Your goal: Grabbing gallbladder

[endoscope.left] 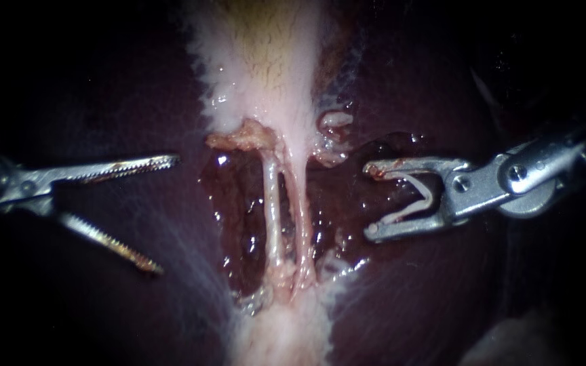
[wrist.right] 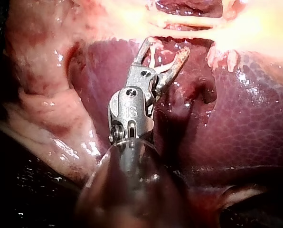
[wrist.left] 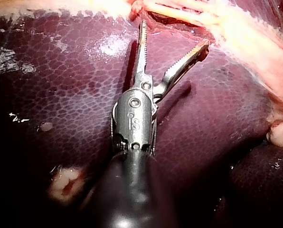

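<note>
Left pincer (endoscope.left: pixel 167 214) first: its two toothed jaws are spread in a wide V with nothing between them. It hovers over the dark liver (endoscope.left: pixel 96 95), to the left of the raw red pocket (endoscope.left: pixel 239 203) in the middle of the endoscope view. From the left wrist camera the same pincer (wrist.left: pixel 174 33) has its tips near the edge of that pocket, with pale tissue just ahead.

Across from it, the right pincer (endoscope.left: pixel 369 200) enters from the right with its jaws also far apart, but not bare. A pale V-shaped clip (endoscope.left: pixel 420 198) sits seated in them, one leg against each jaw (the right wrist camera shows it as whitish strips in the gap). Its tips are just beside the pocket's right edge, near the tubes but apart from them.

The gallbladder (endoscope.left: pixel 266 68) is the pale, faintly yellow body running from the middle to the top of the endoscope view, with liver on either side. Two thin pale tubes (endoscope.left: pixel 274 217) run down from its lower end across the pocket, side by side, to another pale band (endoscope.left: pixel 279 332) below. Neither pincer touches the gallbladder; both sit lower, level with the tubes.
</note>
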